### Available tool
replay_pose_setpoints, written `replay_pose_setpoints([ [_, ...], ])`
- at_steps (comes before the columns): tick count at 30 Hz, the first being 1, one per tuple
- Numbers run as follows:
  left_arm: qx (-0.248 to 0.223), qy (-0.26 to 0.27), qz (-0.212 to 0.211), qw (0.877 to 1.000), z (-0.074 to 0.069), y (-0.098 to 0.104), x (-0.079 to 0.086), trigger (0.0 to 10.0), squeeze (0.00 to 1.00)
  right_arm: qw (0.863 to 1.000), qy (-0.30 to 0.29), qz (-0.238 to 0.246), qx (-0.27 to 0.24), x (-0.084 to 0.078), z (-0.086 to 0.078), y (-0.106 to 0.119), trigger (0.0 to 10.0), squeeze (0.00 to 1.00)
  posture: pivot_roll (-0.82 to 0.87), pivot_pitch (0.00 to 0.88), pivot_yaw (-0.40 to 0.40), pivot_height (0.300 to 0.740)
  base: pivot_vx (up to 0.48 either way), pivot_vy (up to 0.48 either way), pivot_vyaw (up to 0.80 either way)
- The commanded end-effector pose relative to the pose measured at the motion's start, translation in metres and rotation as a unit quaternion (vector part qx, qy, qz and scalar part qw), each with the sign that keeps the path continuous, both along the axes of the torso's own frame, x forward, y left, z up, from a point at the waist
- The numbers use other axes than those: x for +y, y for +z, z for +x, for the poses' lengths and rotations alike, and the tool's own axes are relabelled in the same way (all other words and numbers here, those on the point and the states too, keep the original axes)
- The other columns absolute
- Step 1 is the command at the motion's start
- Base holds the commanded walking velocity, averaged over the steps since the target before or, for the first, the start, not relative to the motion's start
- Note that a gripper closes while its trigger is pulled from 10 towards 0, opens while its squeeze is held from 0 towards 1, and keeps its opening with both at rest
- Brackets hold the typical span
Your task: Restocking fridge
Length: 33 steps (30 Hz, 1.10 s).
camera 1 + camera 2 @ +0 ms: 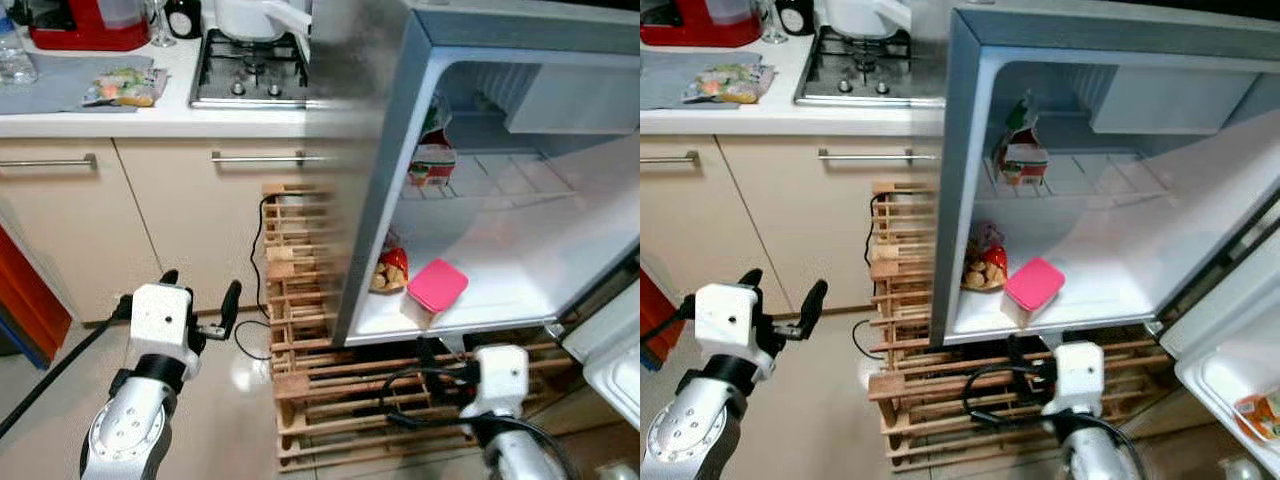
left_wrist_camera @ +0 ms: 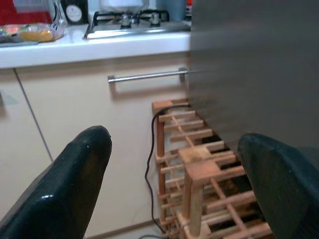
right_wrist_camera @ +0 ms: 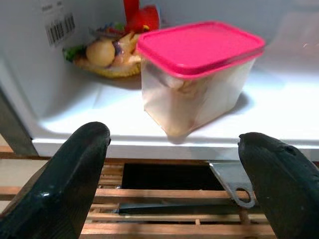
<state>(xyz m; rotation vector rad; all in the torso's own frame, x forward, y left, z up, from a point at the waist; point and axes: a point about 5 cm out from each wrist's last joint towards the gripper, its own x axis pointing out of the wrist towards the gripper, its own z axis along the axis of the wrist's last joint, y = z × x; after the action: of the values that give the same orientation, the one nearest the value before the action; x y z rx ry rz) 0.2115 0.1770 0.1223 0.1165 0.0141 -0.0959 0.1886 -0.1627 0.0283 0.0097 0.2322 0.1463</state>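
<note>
A small grey fridge (image 1: 395,170) stands open on a wooden slatted rack (image 1: 300,310). On its white floor near the front edge sits a clear container with a pink lid (image 1: 437,287), also seen close in the right wrist view (image 3: 197,74). Behind it lies a snack bag (image 1: 390,268). A red and white carton (image 1: 432,160) stands on the wire shelf above. My right gripper (image 3: 174,137) is open, just below and in front of the fridge floor, facing the container without touching it. My left gripper (image 1: 200,290) hangs open left of the rack, holding nothing.
The fridge door (image 1: 610,350) swings out at the right. Left of the fridge a cream cabinet with a bar handle (image 1: 265,157) carries a counter with a gas hob (image 1: 250,70), a food packet (image 1: 125,87) and a red appliance (image 1: 90,25). A black cable (image 1: 258,260) hangs beside the rack.
</note>
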Motion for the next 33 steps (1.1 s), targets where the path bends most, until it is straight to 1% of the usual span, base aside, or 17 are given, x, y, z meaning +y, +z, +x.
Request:
replay_pose_setpoints([
  [1,0.002,0.002,-0.012,1.000,0.001,0.000,-0.003,10.0,0.00,1.000,-0.004,-0.011,-0.012,-0.008,0.005,0.003,10.0,0.00,-0.07,0.000,-0.032,0.740,0.000,-0.480,0.00],
  [3,-0.001,0.002,-0.015,1.000,0.003,0.001,-0.003,10.0,0.00,1.000,-0.001,-0.013,-0.015,-0.012,0.010,0.004,10.0,0.00,-0.07,0.000,-0.029,0.740,0.000,-0.480,0.00],
  [4,-0.006,0.004,-0.015,1.000,0.007,0.003,-0.003,10.0,0.00,1.000,0.008,-0.017,-0.025,-0.012,0.017,0.008,10.0,0.00,-0.07,0.000,-0.028,0.740,0.000,-0.480,0.00],
  [5,-0.005,0.004,-0.011,1.000,0.008,0.003,-0.003,10.0,0.00,0.999,0.010,-0.017,-0.030,-0.012,0.020,0.011,10.0,0.00,-0.08,0.000,-0.025,0.740,0.000,-0.480,0.00],
  [8,-0.003,0.005,-0.022,1.000,0.012,0.001,-0.004,10.0,0.00,0.998,0.019,-0.018,-0.053,-0.006,0.033,0.022,10.0,0.00,-0.08,0.000,-0.024,0.740,0.000,0.000,0.00],
  [14,-0.004,0.003,-0.024,1.000,0.013,0.002,-0.007,10.0,0.00,0.998,0.034,-0.013,-0.059,0.002,0.039,0.027,10.0,0.00,-0.08,0.000,-0.028,0.740,0.000,0.000,0.00],
  [17,-0.008,-0.002,-0.025,1.000,0.013,0.002,-0.010,10.0,0.00,0.997,0.059,0.000,-0.051,0.008,0.042,0.026,10.0,0.00,-0.08,0.000,-0.029,0.740,0.000,0.000,0.00],
  [19,-0.009,-0.005,-0.031,0.999,0.013,0.003,-0.012,10.0,0.00,0.997,0.071,0.008,-0.041,0.014,0.047,0.024,10.0,0.00,-0.08,0.000,-0.028,0.740,0.000,0.000,0.00],
  [20,-0.010,-0.009,-0.033,0.999,0.013,0.003,-0.015,10.0,0.00,0.997,0.067,0.010,-0.038,0.016,0.052,0.023,10.0,0.00,-0.08,0.000,-0.029,0.740,0.000,0.000,0.00],
  [22,-0.011,-0.013,-0.030,0.999,0.013,0.003,-0.016,10.0,0.00,0.997,0.064,0.011,-0.036,0.018,0.055,0.022,10.0,0.00,-0.08,0.000,-0.030,0.740,0.000,0.000,0.00],
  [24,-0.016,-0.016,-0.026,0.999,0.012,0.006,-0.016,10.0,0.00,0.998,0.058,0.003,-0.039,0.022,0.062,0.023,10.0,0.00,-0.08,0.000,-0.036,0.740,0.000,0.000,0.00],
  [25,-0.016,-0.014,-0.027,0.999,0.013,0.007,-0.015,10.0,0.00,0.997,0.064,0.005,-0.041,0.030,0.068,0.024,10.0,0.00,-0.08,0.000,-0.035,0.740,0.000,0.000,0.00],
  [26,-0.016,-0.010,-0.028,0.999,0.012,0.007,-0.013,10.0,0.00,0.996,0.078,0.015,-0.044,0.043,0.074,0.027,10.0,0.00,-0.07,0.000,-0.043,0.740,0.000,0.000,0.00],
  [27,-0.016,-0.010,-0.028,0.999,0.012,0.007,-0.013,10.0,0.00,0.996,0.078,0.015,-0.044,0.043,0.074,0.027,10.0,0.00,-0.07,0.000,-0.043,0.740,0.000,0.000,0.00],
  [30,-0.012,-0.007,-0.027,1.000,0.008,0.008,-0.011,10.0,0.00,0.994,0.097,0.046,-0.038,0.063,0.080,0.034,10.0,0.00,-0.05,0.000,-0.056,0.740,0.000,0.000,0.00],
  [31,-0.009,-0.003,-0.027,1.000,0.002,0.009,-0.011,10.0,0.00,0.993,0.098,0.055,-0.035,0.065,0.077,0.038,10.0,0.00,-0.05,0.000,-0.063,0.740,0.000,0.000,0.00],
  [33,-0.008,-0.002,-0.027,1.000,0.000,0.009,-0.012,10.0,0.00,0.993,0.097,0.055,-0.036,0.065,0.076,0.038,10.0,0.00,-0.05,0.000,-0.063,0.740,0.000,0.000,0.00],
])
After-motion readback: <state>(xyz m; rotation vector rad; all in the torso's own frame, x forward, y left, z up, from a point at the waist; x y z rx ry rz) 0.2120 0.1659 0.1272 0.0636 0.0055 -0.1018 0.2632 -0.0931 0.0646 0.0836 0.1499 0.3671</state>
